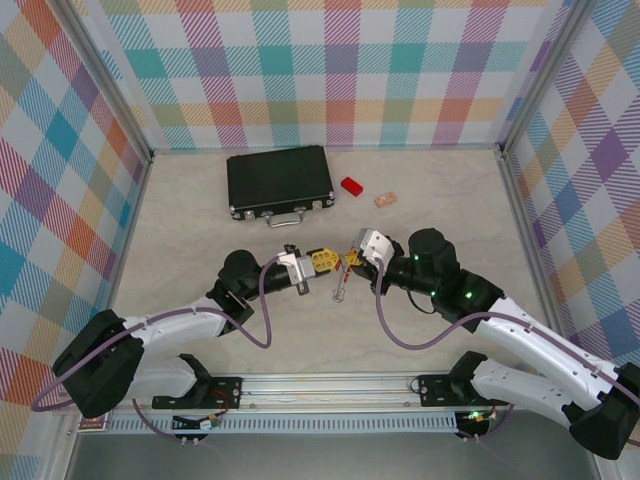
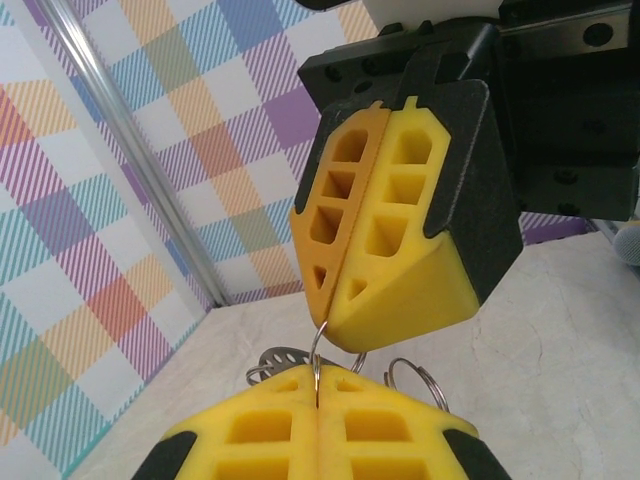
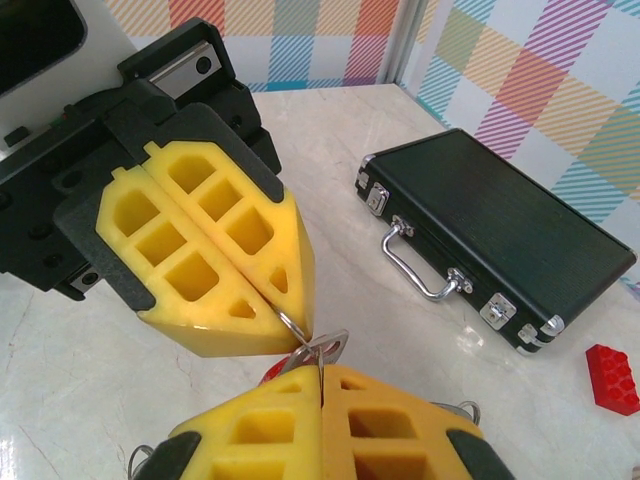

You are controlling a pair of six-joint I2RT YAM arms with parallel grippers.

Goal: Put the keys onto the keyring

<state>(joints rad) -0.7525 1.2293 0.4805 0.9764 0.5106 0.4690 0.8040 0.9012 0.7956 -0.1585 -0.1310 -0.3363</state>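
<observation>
The work stands at the threading step: the two grippers meet nose to nose above the middle of the table (image 1: 180, 230), with the metal pinched between them.

The left gripper (image 1: 324, 260) is clenched, its yellow fingers (image 2: 250, 440) pressed flat together. A thin silver wire of the keyring (image 2: 316, 355) comes up out of the seam between them. Smaller loops of the ring curl out to either side of it, and from above the rest of the ring seems to dangle just below the two tools.

The right gripper (image 1: 351, 257) is likewise clamped tight, tip almost touching tip with the left. In its own wrist view its fingers (image 3: 390, 430) nip a flat silver piece with a hole in it, probably a key (image 3: 325, 346). The ring's wire meets that piece right at the hole, and a fleck of red shows just beneath (perhaps the key's plastic head, too hidden to say).

Whether the wire has passed through the hole cannot be told. The next move probably calls for a small, steady slide of key along wire, with neither grip slackening.

Well apart at the far side lie a black case (image 1: 280, 178) and, to its right, a red block (image 1: 351, 186).
</observation>
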